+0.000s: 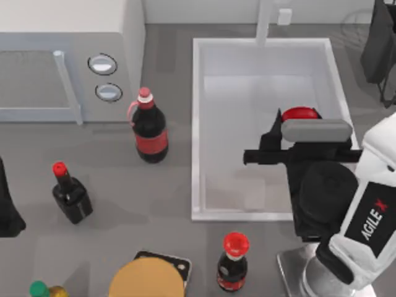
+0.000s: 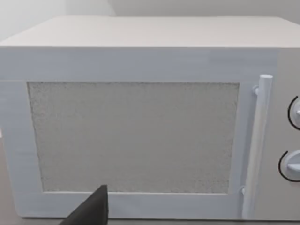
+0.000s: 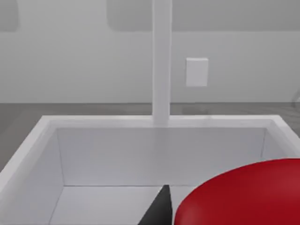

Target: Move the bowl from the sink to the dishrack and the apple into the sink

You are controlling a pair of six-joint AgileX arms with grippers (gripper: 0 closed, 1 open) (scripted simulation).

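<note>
The apple (image 1: 299, 114) is over the right half of the sink (image 1: 197, 124), mostly hidden under the right gripper (image 1: 276, 135); in the right wrist view its red curve (image 3: 243, 194) is cut off by the edge. The right gripper's jaws appear closed around the apple, one dark finger (image 3: 159, 208) beside it. Behind the sink stands the faucet (image 3: 161, 61). The left arm (image 1: 7, 204) is parked far left of the sink, facing a microwave (image 2: 140, 122); its jaws' state cannot be told.
</note>
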